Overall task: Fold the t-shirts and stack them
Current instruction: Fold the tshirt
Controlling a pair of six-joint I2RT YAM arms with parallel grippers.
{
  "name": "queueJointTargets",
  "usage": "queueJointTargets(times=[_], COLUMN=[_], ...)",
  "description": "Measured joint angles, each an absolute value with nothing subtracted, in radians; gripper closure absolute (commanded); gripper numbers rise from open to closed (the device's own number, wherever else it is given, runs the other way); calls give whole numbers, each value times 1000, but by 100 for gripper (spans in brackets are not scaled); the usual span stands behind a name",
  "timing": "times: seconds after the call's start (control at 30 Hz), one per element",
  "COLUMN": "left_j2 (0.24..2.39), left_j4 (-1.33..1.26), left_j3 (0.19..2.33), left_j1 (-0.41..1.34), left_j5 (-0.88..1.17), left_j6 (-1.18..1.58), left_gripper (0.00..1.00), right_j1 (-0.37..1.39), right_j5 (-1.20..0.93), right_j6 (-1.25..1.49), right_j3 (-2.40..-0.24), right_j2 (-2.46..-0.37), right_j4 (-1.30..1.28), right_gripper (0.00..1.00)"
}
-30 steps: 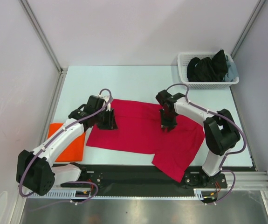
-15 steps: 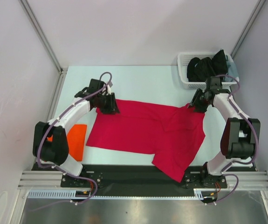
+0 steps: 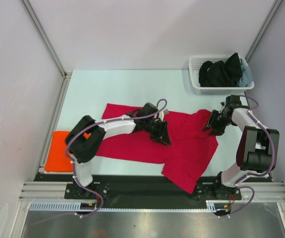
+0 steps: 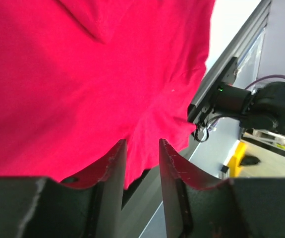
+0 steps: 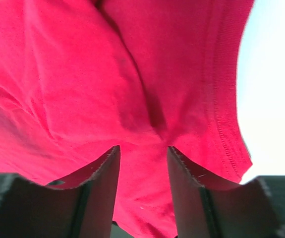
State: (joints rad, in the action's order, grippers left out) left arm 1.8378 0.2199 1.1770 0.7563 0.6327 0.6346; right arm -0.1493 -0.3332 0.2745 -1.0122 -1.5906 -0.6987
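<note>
Crimson t-shirt (image 3: 132,141) lies spread across the desk (image 3: 132,87). The left gripper (image 3: 163,139), jaws part open, hovers over cloth near its middle, and the right gripper (image 3: 212,127) hovers over its right side. Orange t-shirt (image 3: 58,159) sits far left.

Red t-shirt (image 3: 132,148): one, under both pairs of jaws
Orange t-shirt (image 3: 58,154): one, well apart from either pair of jaws
Basket (image 3: 197,87): one, beyond the right jaws
Grippers: two, left gripper (image 3: 163,140), right gripper (image 3: 210,128)

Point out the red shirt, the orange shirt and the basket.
red shirt (image 3: 179,153): top view, body right of centre.
orange shirt (image 3: 56,154): top view, visible middle.
basket (image 3: 221,90): top view, near wall.
</note>
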Motion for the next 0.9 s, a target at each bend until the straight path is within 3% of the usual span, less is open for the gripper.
queueJointTargets(times=[0.13,0.37,0.63,0.9], left_j2=[1926,1983,2083,2120], left_j4=[141,62,68,145], left_j3=[1177,1216,1321,1396], left_j1=[810,834,833,831], left_j5=[629,547,416,340], left_j6=[714,815,873,875], left_gripper=[66,61,64,62], right_j1=[-173,-178,-178,-152], right_j5=[-350,-378,-379,-371], right_j6=[249,231,231,227], right_j3=[-974,-941,-941,-947], right_j2=[-1573,-1559,-1560,-1605], right_j4=[-691,-667,-643,-629], right_gripper=[53,52,52,49])
